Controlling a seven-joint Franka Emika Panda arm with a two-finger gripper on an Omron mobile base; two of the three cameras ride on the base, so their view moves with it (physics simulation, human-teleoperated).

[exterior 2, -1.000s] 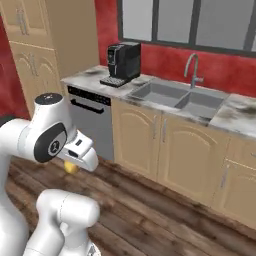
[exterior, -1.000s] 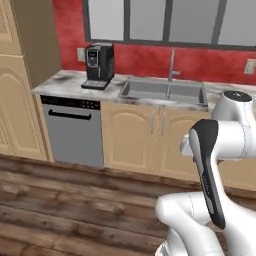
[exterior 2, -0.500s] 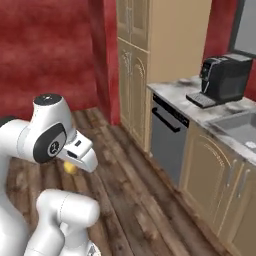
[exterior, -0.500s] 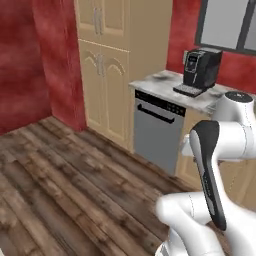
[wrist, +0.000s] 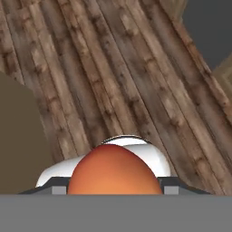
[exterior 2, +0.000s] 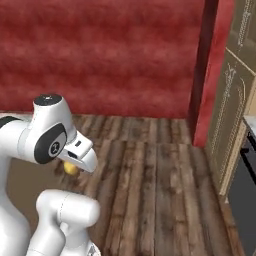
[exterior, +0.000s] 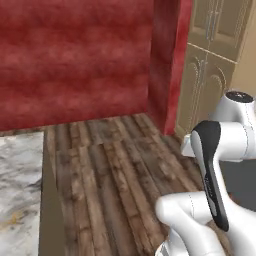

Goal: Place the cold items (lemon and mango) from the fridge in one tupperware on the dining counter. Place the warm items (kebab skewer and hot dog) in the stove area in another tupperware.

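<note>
The mango (wrist: 114,170), a smooth rounded orange-red fruit, sits low in the hand view, wedged between the two small dark finger tips of the gripper (wrist: 111,189), which clench on its sides. In the right base view a bit of yellow-orange fruit (exterior 2: 70,168) peeks out under the white hand of the arm, held up off the floor in front of the robot's body.

Below the fruit the brown wooden plank floor (wrist: 113,81) runs diagonally across the hand view. The same planks fill the middle of both base views (exterior: 110,170).

A deep red wall (exterior 2: 100,55) stands behind the floor, ending at a red corner pillar (exterior: 170,60). Just to the right of that pillar are tall beige cabinet doors with raised panels (exterior: 212,70). A grey-white marbled counter top (exterior: 17,195) comes in at the lower left of the left base view, with a plain brown side panel (exterior: 50,210) beside it.
</note>
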